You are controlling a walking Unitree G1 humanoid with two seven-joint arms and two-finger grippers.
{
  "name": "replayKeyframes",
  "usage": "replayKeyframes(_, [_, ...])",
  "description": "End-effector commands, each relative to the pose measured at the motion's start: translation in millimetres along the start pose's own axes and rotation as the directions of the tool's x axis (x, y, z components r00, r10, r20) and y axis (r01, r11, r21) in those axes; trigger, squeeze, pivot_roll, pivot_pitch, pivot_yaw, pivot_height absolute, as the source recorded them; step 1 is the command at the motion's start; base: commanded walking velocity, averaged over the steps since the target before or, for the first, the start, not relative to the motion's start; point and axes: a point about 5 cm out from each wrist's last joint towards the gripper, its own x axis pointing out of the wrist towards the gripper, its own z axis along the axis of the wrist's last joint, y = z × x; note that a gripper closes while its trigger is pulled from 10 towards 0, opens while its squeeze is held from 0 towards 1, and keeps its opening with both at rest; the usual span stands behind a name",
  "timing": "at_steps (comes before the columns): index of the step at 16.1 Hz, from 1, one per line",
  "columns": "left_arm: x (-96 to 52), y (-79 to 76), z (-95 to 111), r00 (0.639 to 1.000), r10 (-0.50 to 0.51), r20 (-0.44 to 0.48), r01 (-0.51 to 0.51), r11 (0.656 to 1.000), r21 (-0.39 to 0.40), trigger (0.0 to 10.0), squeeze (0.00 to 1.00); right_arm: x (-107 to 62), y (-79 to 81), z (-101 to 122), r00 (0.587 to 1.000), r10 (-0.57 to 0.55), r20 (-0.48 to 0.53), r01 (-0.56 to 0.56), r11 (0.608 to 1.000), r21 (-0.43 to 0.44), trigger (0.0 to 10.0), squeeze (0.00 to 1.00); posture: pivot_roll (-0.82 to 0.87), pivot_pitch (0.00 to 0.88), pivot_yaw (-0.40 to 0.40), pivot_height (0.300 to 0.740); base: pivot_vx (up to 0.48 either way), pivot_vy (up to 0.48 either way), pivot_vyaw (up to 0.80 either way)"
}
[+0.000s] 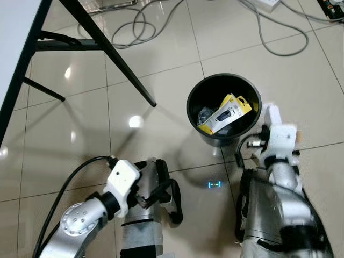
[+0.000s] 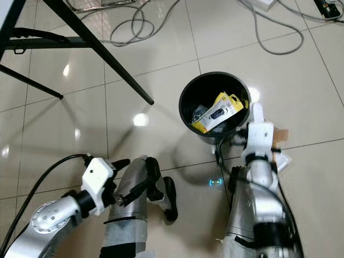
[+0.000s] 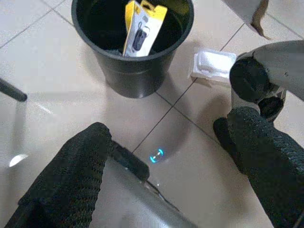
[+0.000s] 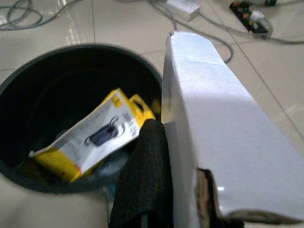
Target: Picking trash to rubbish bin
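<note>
A black rubbish bin (image 1: pixel 224 110) stands on the tiled floor ahead of me, slightly to the right. Inside it lies a yellow blister package (image 1: pixel 226 113) on top of darker scraps. My right gripper (image 1: pixel 267 119) is at the bin's right rim, shut on a white cardboard box (image 4: pixel 213 128) with a torn brown edge. One black finger (image 4: pixel 145 175) presses against the box's side. The box hangs beside the rim, to the right of the opening. My left gripper (image 3: pixel 166 180) is low by my legs, open and holding nothing. A white plastic tray (image 3: pixel 213 64) lies on the floor right of the bin.
Black slanted table legs (image 1: pixel 115 54) and a white tabletop (image 1: pixel 16 32) stand at the far left. Grey cables (image 1: pixel 137 24) and a power strip (image 4: pixel 183 7) lie on the floor beyond the bin. A small blue light spot (image 1: pixel 214 184) shows on the tiles.
</note>
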Motion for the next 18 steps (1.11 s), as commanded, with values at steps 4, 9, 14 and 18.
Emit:
replayKeyframes(4, [-15.0, 1.1, -12.1, 0.997, 0.047, -0.067, -0.049, 0.998, -0.031, 10.0, 0.00, 14.0, -7.8, 3.6, 1.000, -0.016, 0.011, 0.016, 1.000, -0.026, 10.0, 0.00, 0.16, 0.533, 0.263, 0.590, 0.000, 0.000, 0.00])
replayKeyframes(9, [-19.9, 0.8, -12.2, 0.995, 0.069, -0.076, -0.072, 0.996, -0.043, 10.0, 0.00, 43.4, -19.1, 29.0, 0.997, -0.021, 0.073, 0.027, 0.996, -0.081, 10.0, 0.00, 0.18, 0.541, 0.258, 0.590, 0.000, 0.000, 0.00])
replayKeyframes(14, [-20.7, -0.3, -12.8, 0.993, 0.080, -0.085, -0.084, 0.995, -0.046, 10.0, 0.00, 59.2, -7.2, 35.9, 0.997, 0.045, 0.057, -0.038, 0.993, -0.116, 10.0, 0.00, 0.19, 0.546, 0.248, 0.590, 0.000, 0.000, 0.00])
replayKeyframes(18, [-27.2, -0.1, -13.5, 0.990, 0.110, -0.094, -0.114, 0.992, -0.046, 10.0, 0.00, 70.0, 21.8, 54.1, 0.987, 0.134, 0.091, -0.123, 0.986, -0.117, 10.0, 0.00, 0.22, 0.547, 0.234, 0.590, 0.000, 0.000, 0.00])
